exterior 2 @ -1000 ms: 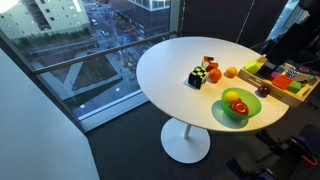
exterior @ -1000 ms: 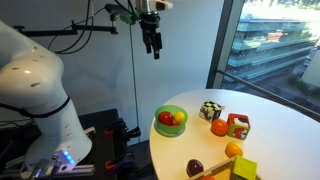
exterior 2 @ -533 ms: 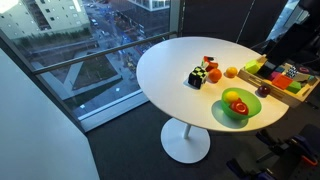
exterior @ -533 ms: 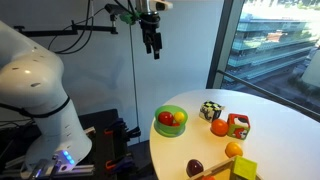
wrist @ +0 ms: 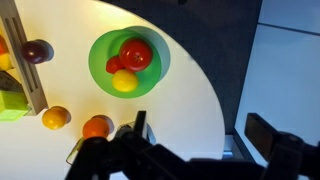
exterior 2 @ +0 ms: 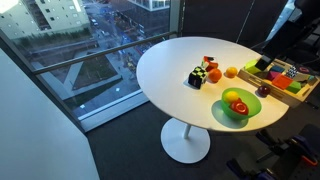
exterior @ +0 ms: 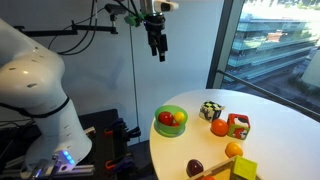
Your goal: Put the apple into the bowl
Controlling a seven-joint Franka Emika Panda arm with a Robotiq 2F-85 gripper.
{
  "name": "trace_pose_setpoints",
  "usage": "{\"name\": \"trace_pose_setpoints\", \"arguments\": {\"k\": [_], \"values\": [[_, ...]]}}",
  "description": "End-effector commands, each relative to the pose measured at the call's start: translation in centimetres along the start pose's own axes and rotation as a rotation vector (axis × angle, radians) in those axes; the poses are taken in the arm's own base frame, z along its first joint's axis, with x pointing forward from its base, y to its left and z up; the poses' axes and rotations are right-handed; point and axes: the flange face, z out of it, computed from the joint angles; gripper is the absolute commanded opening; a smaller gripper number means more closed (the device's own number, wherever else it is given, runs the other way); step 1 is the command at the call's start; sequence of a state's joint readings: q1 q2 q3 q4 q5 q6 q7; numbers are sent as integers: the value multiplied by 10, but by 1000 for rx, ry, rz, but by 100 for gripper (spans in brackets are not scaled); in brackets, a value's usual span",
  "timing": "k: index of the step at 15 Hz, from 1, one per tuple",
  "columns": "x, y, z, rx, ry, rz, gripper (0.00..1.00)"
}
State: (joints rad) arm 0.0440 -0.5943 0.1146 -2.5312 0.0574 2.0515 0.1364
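Observation:
The dark maroon apple (exterior: 195,167) lies on the white round table, next to a wooden tray; it also shows in the wrist view (wrist: 36,51) and in an exterior view (exterior 2: 264,91). The lime-green bowl (exterior: 170,131) (exterior 2: 225,116) (wrist: 98,62) holds a bright red fruit and a yellow-green one. My gripper (exterior: 155,47) hangs high above the table edge, well away from apple and bowl. In the wrist view its jaws (wrist: 200,135) are wide apart and empty.
Two orange fruits (exterior: 219,128) (exterior: 233,149) and two patterned cubes (exterior: 210,110) (exterior: 238,125) sit near the bowl. A tray with coloured blocks (exterior 2: 282,80) lies beyond the apple. A large window stands behind the table.
My gripper has shifted slightly sideways, high above the table. The objects on the table have not moved.

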Motion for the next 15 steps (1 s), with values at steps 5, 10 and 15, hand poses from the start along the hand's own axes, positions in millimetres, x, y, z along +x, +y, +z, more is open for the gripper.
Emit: {"name": "trace_pose_setpoints", "arguments": {"k": [5, 10, 15], "values": [[20, 53, 27, -35, -19, 104, 100], [22, 102, 51, -104, -74, 165, 100], [14, 137, 82, -78, -116, 185, 100]]}}
